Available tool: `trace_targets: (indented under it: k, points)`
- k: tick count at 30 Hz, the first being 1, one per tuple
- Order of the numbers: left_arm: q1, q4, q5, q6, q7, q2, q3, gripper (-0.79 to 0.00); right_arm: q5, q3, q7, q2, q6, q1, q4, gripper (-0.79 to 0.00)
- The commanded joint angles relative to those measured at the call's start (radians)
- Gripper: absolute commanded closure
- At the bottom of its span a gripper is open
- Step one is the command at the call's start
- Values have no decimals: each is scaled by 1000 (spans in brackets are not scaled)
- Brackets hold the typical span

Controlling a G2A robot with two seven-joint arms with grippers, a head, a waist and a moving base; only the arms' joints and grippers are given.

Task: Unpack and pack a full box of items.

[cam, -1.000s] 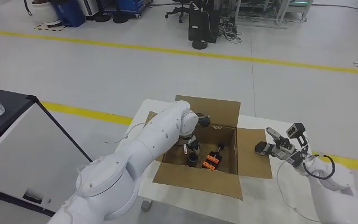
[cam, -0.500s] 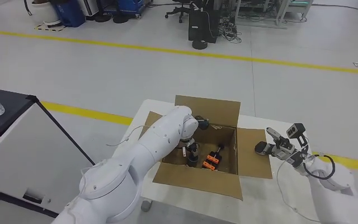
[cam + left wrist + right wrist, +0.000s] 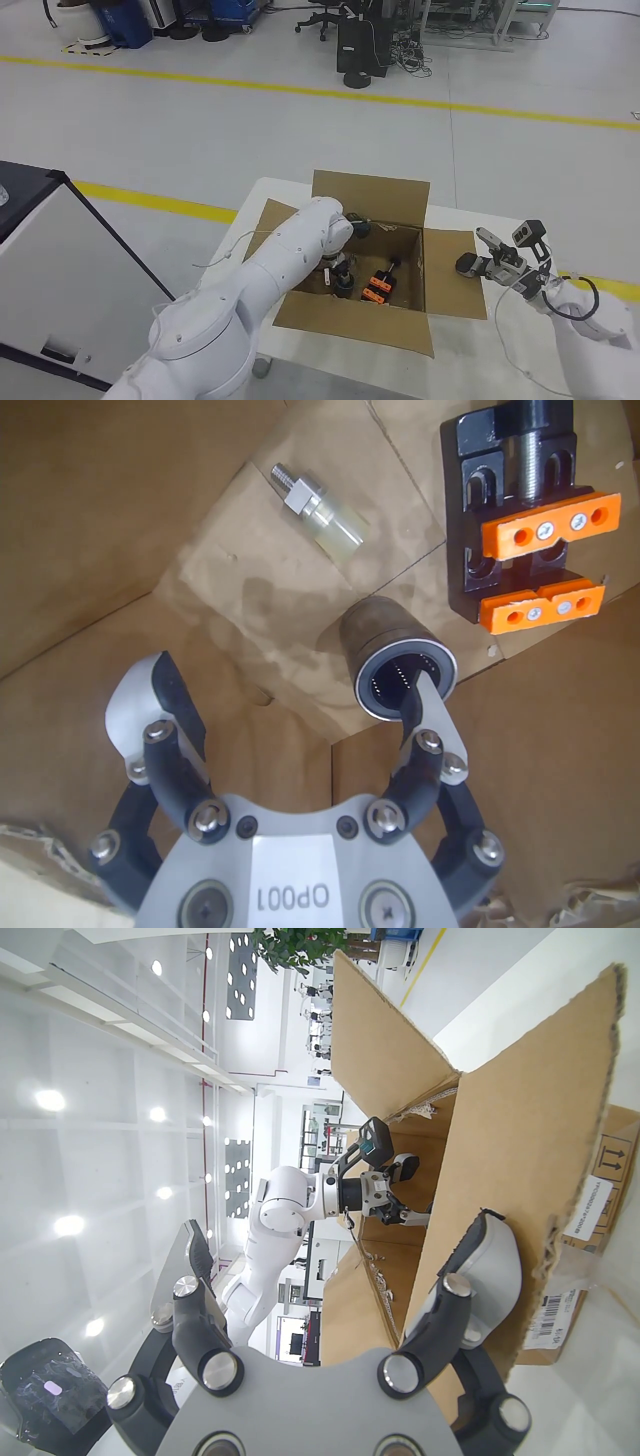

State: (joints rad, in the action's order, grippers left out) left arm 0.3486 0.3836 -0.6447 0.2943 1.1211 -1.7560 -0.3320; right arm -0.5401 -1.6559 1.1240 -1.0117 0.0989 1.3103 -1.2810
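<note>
An open cardboard box (image 3: 352, 322) stands on the white table. On its floor lie a black cylindrical bearing (image 3: 395, 660), a black vise with orange jaws (image 3: 535, 550) and a small metal fitting with a clear sleeve (image 3: 320, 512). My left gripper (image 3: 287, 680) is down inside the box and open. One fingertip (image 3: 425, 695) is poked into the bearing's bore, and the other finger (image 3: 165, 695) stands well clear of it. In the top view the bearing (image 3: 344, 284) and vise (image 3: 378, 286) show beside the left gripper (image 3: 338, 268). My right gripper (image 3: 474, 254) hangs open and empty over the box's right flap.
The box's flaps (image 3: 455, 272) stand open on all sides, and the far flap (image 3: 372, 196) is upright. In the right wrist view the box wall (image 3: 505, 1138) is close beside one finger. Bare white table (image 3: 500, 350) lies to the right of the box.
My left arm has shifted slightly inside the box, its wrist sinking lower toward the bearing. The right arm has stayed still.
</note>
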Motion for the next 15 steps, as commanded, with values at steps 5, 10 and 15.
trace_targets:
  k: [5,10,15]
  points:
    - [10,-19,-2,10,26,-12,-3,-25,0,0,0,0,0,0,0,-785]
    - [14,-34,-4,18,27,-20,-7,0,0,0,0,0,0,0,0,-785]
    - [9,-39,2,30,20,-27,-18,0,0,0,0,0,0,0,0,-785]
